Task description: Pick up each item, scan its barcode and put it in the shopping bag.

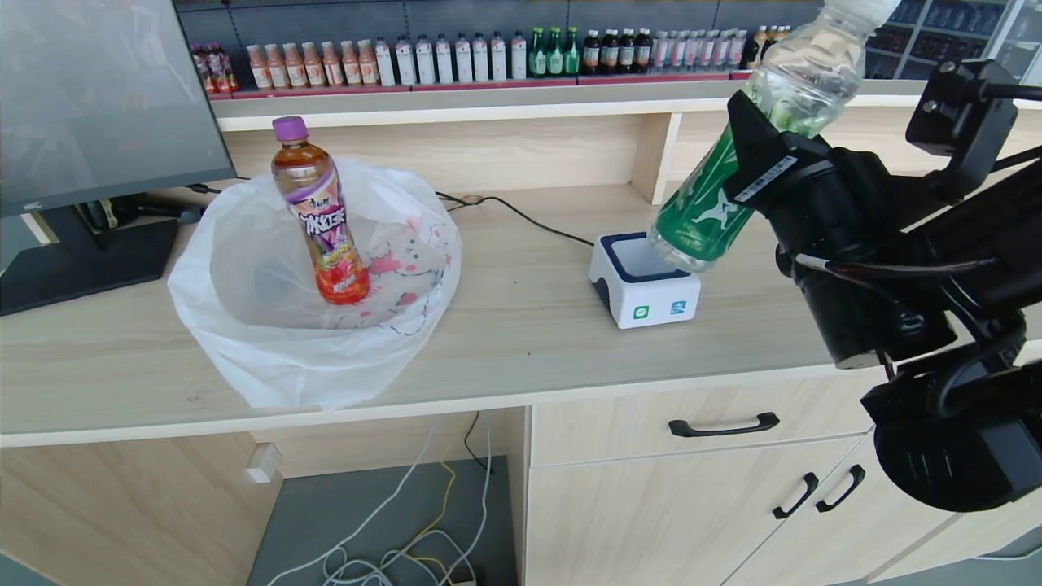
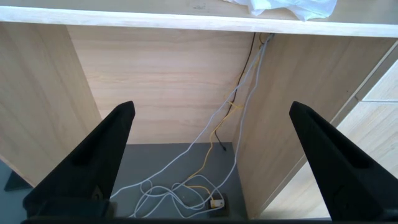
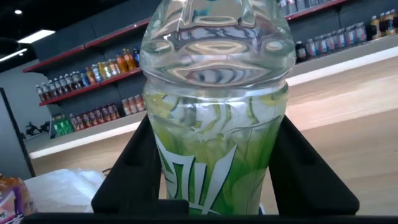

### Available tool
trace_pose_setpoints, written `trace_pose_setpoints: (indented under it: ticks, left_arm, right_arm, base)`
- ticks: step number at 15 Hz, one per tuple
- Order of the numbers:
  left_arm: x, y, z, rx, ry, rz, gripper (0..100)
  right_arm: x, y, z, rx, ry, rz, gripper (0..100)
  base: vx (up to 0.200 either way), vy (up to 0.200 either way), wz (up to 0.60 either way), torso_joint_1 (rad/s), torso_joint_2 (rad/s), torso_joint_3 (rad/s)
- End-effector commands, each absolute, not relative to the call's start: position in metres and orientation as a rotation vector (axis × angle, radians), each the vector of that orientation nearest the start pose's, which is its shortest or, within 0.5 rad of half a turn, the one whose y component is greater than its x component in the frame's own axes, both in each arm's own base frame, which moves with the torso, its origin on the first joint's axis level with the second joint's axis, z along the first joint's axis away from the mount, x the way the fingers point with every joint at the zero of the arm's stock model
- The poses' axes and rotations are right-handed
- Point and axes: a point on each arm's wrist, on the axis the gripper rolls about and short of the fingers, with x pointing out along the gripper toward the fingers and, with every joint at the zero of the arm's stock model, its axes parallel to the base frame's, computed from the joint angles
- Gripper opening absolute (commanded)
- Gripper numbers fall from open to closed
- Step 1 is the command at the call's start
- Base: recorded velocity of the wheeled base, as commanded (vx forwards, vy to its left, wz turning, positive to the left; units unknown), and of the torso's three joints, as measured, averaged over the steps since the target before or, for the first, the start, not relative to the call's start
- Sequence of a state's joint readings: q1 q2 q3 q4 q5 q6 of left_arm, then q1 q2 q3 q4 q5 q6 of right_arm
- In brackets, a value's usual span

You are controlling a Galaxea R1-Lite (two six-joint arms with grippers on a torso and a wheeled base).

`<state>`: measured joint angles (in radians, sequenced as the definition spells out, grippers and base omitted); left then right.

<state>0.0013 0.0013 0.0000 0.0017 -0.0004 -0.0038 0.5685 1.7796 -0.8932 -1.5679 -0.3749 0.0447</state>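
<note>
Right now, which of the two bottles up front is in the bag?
The purple-capped bottle, upright in the shopping bag. The green-labelled bottle is tilted in the right gripper over the scanner.

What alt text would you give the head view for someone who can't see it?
The right tool holds a green-labelled bottle tilted, its base over a white scanner on a wooden counter. To the left, a purple-capped bottle stands in an open white bag.
</note>
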Motion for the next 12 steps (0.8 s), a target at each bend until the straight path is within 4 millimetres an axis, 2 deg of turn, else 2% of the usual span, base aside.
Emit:
trace_pose_setpoints:
  ticks: [1,5,7,12]
  left_arm:
    - [-0.023,0.0,0.075,-0.005,0.003,0.002,100]
    - [-0.023,0.0,0.075,-0.005,0.003,0.002,100]
    - [-0.023,0.0,0.075,-0.005,0.003,0.002,100]
    - [-0.023,0.0,0.075,-0.005,0.003,0.002,100]
  right_arm:
    - [0.282,0.171,0.278,0.41,-0.626,0.219,0]
    - [0.294,0.178,0.294,0.603,-0.559,0.269,0]
    - [0.304,0.183,0.299,0.738,-0.56,0.222,0]
    - [0.317,0.189,0.28,0.952,-0.497,0.203,0]
  base:
    - [0.0,0.0,0.0,0.0,0.0,0.0]
    - [0.0,0.0,0.0,0.0,0.0,0.0]
    - [0.0,0.0,0.0,0.0,0.0,0.0]
    - [0.0,0.0,0.0,0.0,0.0,0.0]
